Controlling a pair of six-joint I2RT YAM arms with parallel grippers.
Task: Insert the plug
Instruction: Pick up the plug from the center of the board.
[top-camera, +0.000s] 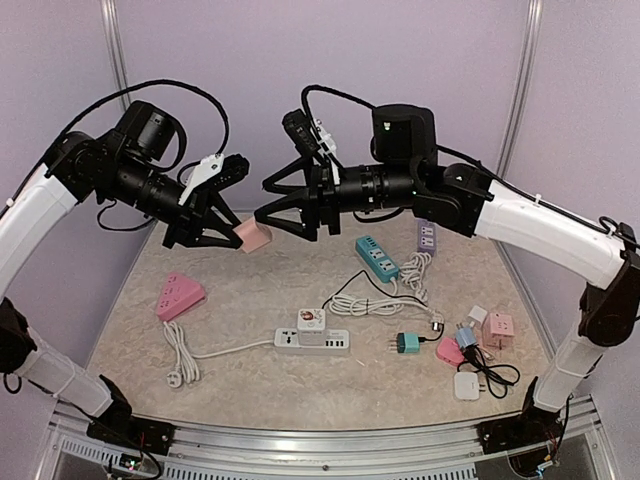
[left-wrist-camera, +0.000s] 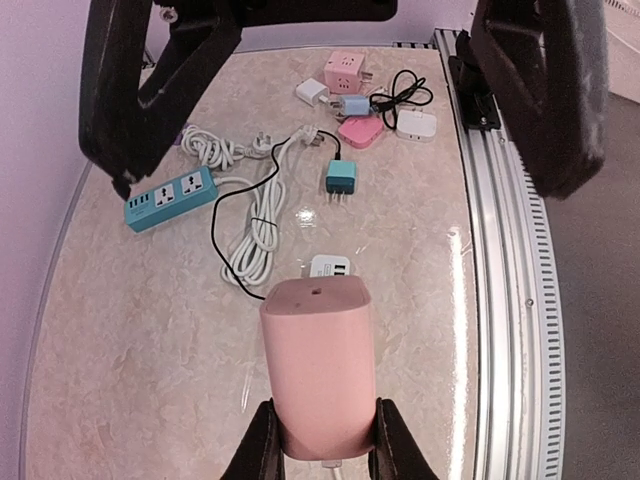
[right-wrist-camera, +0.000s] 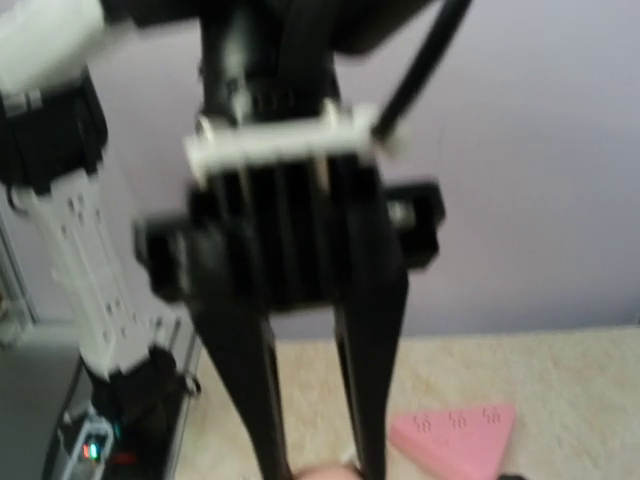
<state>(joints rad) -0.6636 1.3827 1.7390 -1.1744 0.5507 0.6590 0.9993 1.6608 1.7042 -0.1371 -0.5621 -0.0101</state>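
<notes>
My left gripper (top-camera: 238, 233) clamps the one pink plug (left-wrist-camera: 318, 365), held aloft with its long axis pointing at the right gripper (top-camera: 262, 201), which gapes wide just beside its free end. Below I count four power strips: teal strip (top-camera: 376, 257), white strip (top-camera: 312, 341), purple strip (top-camera: 427, 236), pink triangular strip (top-camera: 180, 296).

Pink plug (left-wrist-camera: 317, 365) in left gripper (left-wrist-camera: 325, 436)

Beige marbled table (top-camera: 250, 290), white power strip (top-camera: 312, 341), pink triangular socket (top-camera: 180, 296), teal strip (top-camera: 376, 256)
</notes>
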